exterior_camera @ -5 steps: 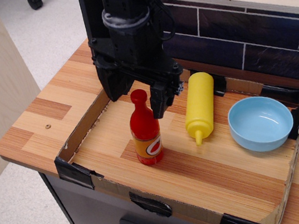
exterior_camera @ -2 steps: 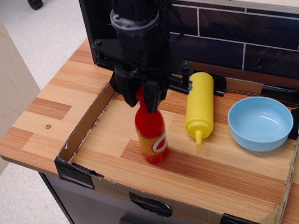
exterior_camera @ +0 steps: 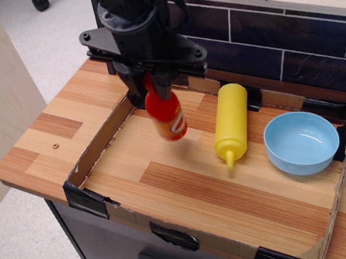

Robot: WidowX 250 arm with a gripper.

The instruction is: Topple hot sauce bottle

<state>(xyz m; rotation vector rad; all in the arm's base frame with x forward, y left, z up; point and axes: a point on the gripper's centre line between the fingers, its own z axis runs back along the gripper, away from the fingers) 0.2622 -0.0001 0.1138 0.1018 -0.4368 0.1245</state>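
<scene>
Hot sauce bottle [exterior_camera: 166,116] hangs tilted and clear of the wooden tray [exterior_camera: 188,186], its neck clamped in the gripper [exterior_camera: 154,88] above; a yellow bottle [exterior_camera: 231,123] lies beside it.

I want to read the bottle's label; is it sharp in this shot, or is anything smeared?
In the observation.image view the hot sauce bottle is motion-blurred, its label a soft smear, hanging tilted from the gripper; the yellow bottle and blue bowl are crisp, with a mild sheen on the bowl.
</scene>
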